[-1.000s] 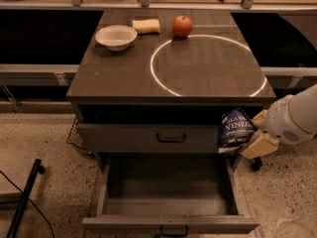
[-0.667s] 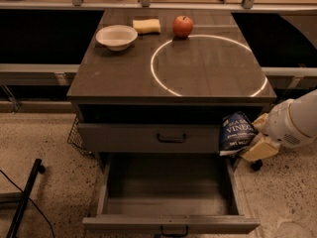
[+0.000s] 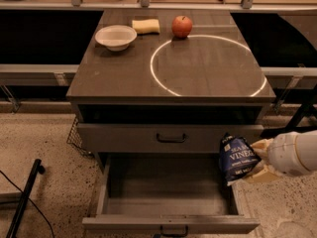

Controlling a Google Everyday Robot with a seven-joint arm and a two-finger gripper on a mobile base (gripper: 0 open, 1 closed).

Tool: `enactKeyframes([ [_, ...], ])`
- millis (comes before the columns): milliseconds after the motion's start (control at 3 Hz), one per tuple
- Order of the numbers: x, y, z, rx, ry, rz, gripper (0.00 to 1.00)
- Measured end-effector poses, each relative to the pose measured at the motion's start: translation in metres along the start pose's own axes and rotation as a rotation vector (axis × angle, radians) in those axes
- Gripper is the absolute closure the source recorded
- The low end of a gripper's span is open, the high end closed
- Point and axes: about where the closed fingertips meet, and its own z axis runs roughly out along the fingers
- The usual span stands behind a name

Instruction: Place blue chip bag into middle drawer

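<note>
1. One camera view looks down on a dark wooden cabinet (image 3: 124, 78) with a flat, matt top; a thin white ring (image 3: 208, 63) is marked on its right half.
2. Three small things sit along the back of that top: a shallow round white bowl (image 3: 116, 36), a soft yellow rectangular sponge (image 3: 146, 26) just to the right of it, and a glossy red apple (image 3: 182, 26) touching the ring's far edge.
3. Below the top, a grey flat drawer front (image 3: 124, 138) with a black handle is pushed in.
4. Under it the middle drawer (image 3: 168, 223) stands pulled out, a deep rectangular grey tray whose bare floor and side walls show.
5. At the right, the gripper (image 3: 258, 159) – cream fingers on a rounded white wrist – is clamped on the blue chip bag (image 3: 237, 158).
6. That crinkly navy foil bag with white lettering hangs upright over the tray's right wall, near its back corner – above the floor, not resting on it.
</note>
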Motion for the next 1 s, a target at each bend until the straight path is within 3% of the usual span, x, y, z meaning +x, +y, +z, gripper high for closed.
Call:
enactKeyframes([
  [333, 0.000, -0.001, -0.001, 0.000, 0.011, -0.055, 1.00],
  [667, 0.009, 0.003, 0.027, -0.084, 0.028, -0.048, 1.00],
  [1000, 0.031, 0.007, 0.075, -0.143, 0.026, -0.066, 1.00],
])
